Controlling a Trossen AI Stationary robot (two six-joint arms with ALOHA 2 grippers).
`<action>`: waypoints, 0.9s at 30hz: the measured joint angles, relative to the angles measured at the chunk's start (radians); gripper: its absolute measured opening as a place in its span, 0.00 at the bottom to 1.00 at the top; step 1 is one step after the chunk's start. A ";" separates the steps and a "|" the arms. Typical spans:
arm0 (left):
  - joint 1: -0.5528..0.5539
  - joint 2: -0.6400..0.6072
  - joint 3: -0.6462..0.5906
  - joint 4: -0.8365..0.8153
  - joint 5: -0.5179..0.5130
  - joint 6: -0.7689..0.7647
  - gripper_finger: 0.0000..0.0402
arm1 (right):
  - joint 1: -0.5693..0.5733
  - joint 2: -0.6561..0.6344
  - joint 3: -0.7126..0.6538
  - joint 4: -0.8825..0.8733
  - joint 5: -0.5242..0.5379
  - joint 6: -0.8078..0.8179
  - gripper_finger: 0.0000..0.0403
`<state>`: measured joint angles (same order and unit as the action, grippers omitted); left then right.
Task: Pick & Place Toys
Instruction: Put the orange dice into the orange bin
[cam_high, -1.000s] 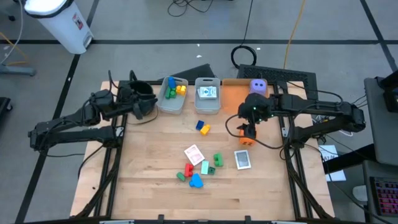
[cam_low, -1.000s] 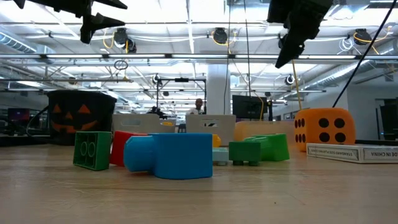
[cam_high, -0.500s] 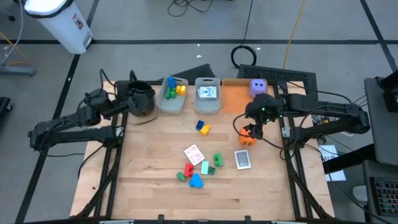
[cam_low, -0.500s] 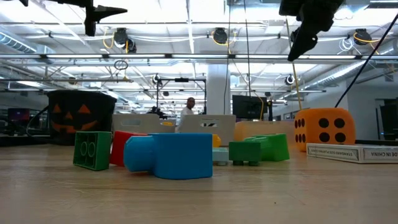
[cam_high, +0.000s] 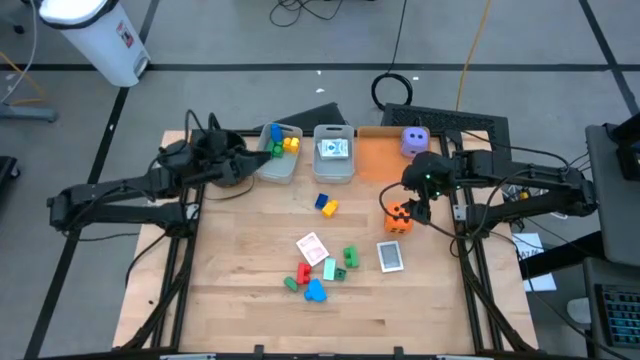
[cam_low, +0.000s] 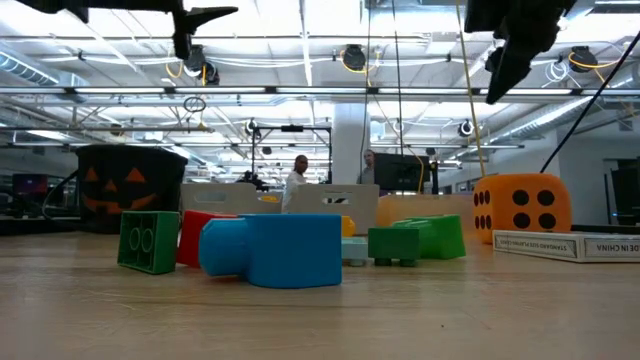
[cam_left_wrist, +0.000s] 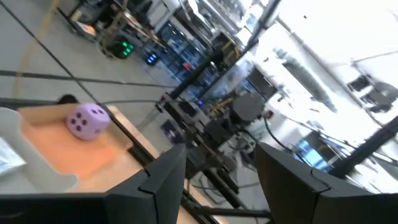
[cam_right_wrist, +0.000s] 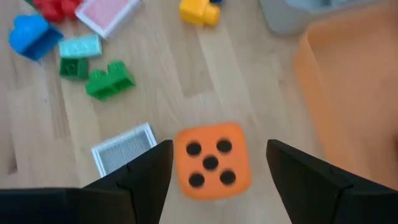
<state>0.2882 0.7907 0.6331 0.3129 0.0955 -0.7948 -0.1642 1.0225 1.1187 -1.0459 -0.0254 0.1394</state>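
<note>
The orange die (cam_high: 397, 217) rests on the table right of centre, five-pip face up in the right wrist view (cam_right_wrist: 211, 163). My right gripper (cam_high: 418, 203) hangs open above it, a finger on either side (cam_right_wrist: 219, 147), touching nothing. My left gripper (cam_high: 250, 160) is open and empty in the air (cam_left_wrist: 221, 155) at the far left, between the black pot (cam_low: 130, 185) and the first clear bin (cam_high: 278, 160). The purple die (cam_high: 416, 140) sits on the orange tray (cam_high: 375, 158). Several small blocks (cam_high: 320, 275) and a playing card (cam_high: 312, 247) lie at mid-table.
A second clear bin (cam_high: 334, 155) holds cards; the first holds a few blocks. A card box (cam_high: 390, 256) lies just near of the orange die. A yellow and blue block (cam_high: 326, 205) lies near the bins. People stand in the room beyond the table.
My left gripper has swung toward the table's right, from over the pot toward the first bin. My right gripper has drifted toward the table's right edge, staying open above the orange die, which has not moved.
</note>
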 joint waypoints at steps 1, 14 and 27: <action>-0.008 0.016 0.000 0.016 0.001 0.000 0.49 | 0.000 0.000 0.000 -0.016 0.000 0.000 0.64; -0.089 0.138 0.000 0.173 0.000 0.004 0.49 | 0.000 0.011 0.000 -0.059 0.000 -0.060 0.97; -0.117 0.141 0.000 0.179 -0.018 0.010 0.49 | 0.000 0.063 -0.176 0.038 -0.001 -0.073 0.99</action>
<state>0.1709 0.9321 0.6331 0.4919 0.0772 -0.7845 -0.1642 1.0855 0.9427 -1.0083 -0.0268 0.0665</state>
